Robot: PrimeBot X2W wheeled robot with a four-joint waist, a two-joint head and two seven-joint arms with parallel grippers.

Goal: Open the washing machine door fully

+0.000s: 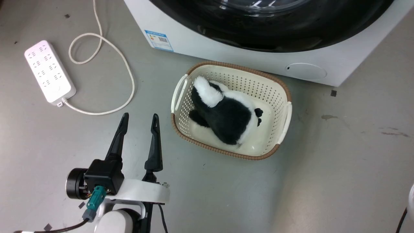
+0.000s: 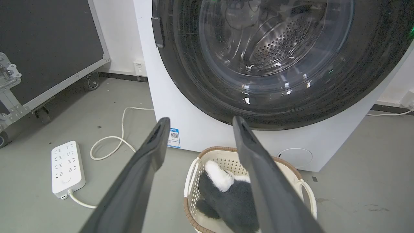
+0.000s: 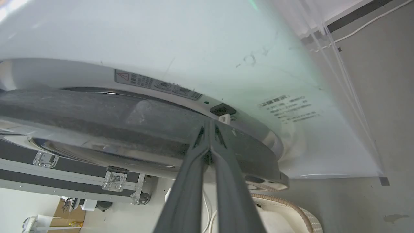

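Observation:
The washing machine door [image 1: 275,32] is a big glossy black disc with a bulging glass window [image 2: 275,55] over the steel drum. In the right wrist view the door [image 3: 129,129] is seen edge-on, a narrow gap off the white front, its white hook [image 3: 224,119] just out of the black latch slot [image 3: 222,110]. My right gripper [image 3: 210,129] is shut, its tips against the door's rim by that hook, with nothing between the fingers. My left gripper [image 1: 139,118] hangs open over the floor left of the basket, pointing at the machine [image 2: 200,124].
A cream basket [image 1: 284,94] holding a black-and-white plush [image 1: 226,113] sits on the floor right before the machine. A white power strip [image 1: 50,71] and its looped cable [image 1: 126,71] lie to the left. A black flight case [image 2: 48,48] stands farther left. A small round white flap [image 1: 305,71] is low on the machine's front.

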